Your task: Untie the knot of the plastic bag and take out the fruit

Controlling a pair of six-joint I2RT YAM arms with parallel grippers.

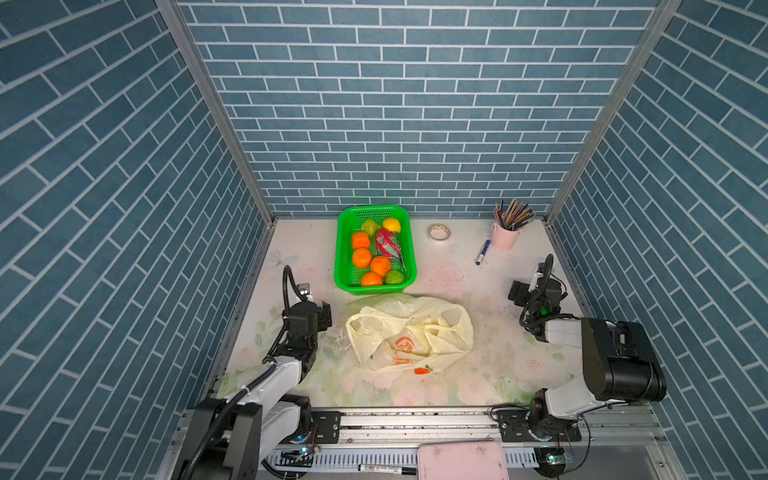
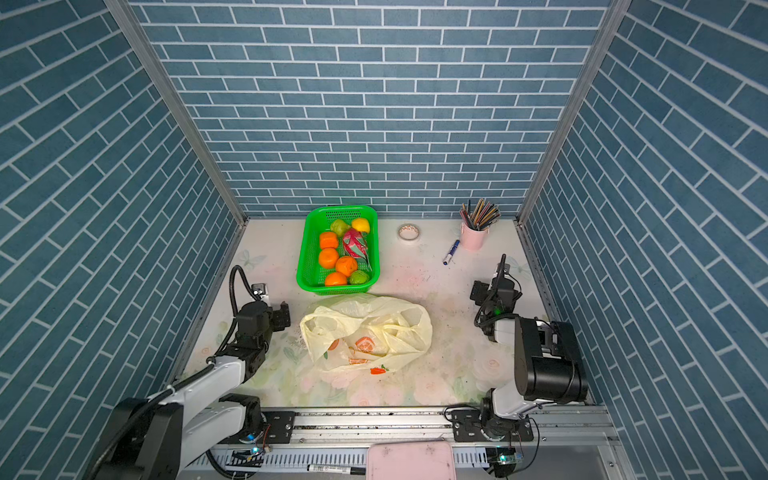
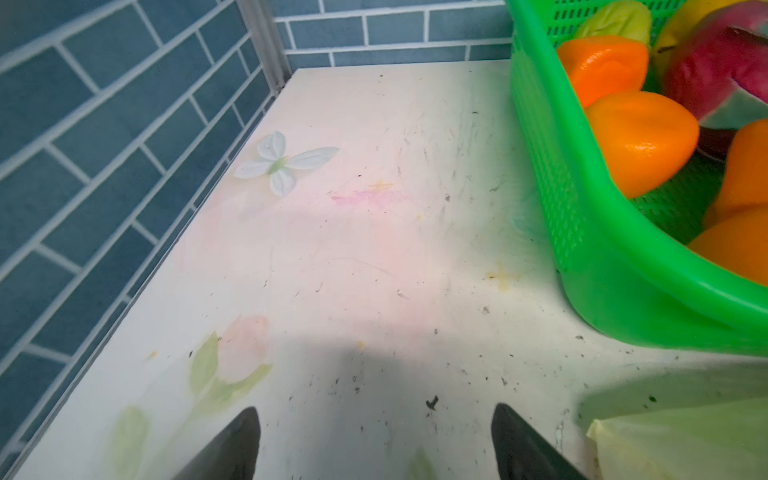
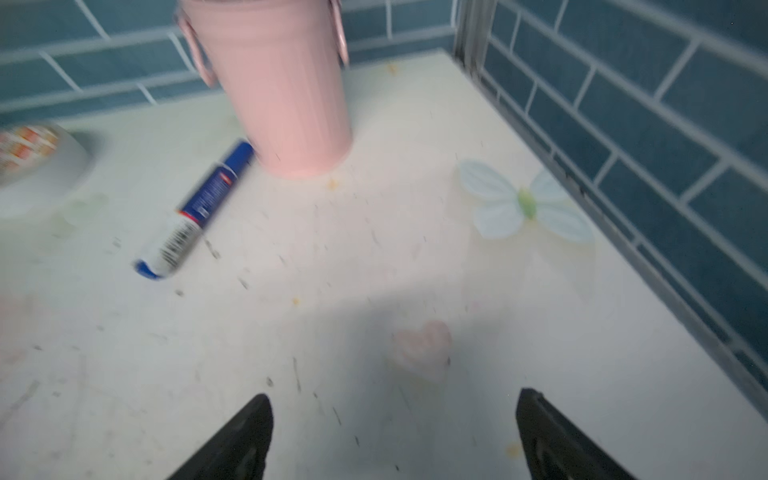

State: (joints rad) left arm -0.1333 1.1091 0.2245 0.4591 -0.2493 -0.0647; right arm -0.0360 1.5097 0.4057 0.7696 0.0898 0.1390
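Note:
The pale-yellow plastic bag (image 1: 409,328) (image 2: 365,328) lies slack and crumpled mid-table in both top views, with printed fruit pictures on it; one corner (image 3: 685,440) shows in the left wrist view. The knot is out of view: the handle loops lie loose and the mouth gapes. The fruit (image 1: 376,253) (image 2: 345,253) (image 3: 640,137) fills the green basket (image 1: 374,289) (image 2: 332,289) (image 3: 582,232) just behind the bag. My left gripper (image 1: 326,316) (image 2: 284,313) (image 3: 374,411) hangs open left of the bag, holding nothing. My right gripper (image 1: 517,293) (image 2: 478,291) (image 4: 395,395) is open and empty, well to the bag's right.
A pink cup of pencils (image 1: 506,237) (image 4: 282,91) stands at the back right, a blue marker (image 1: 483,252) (image 4: 195,212) beside it and a tape roll (image 1: 439,232) further left. A pink tray (image 1: 461,461) and black marker (image 1: 386,468) lie below the front rail. Tiled walls close three sides.

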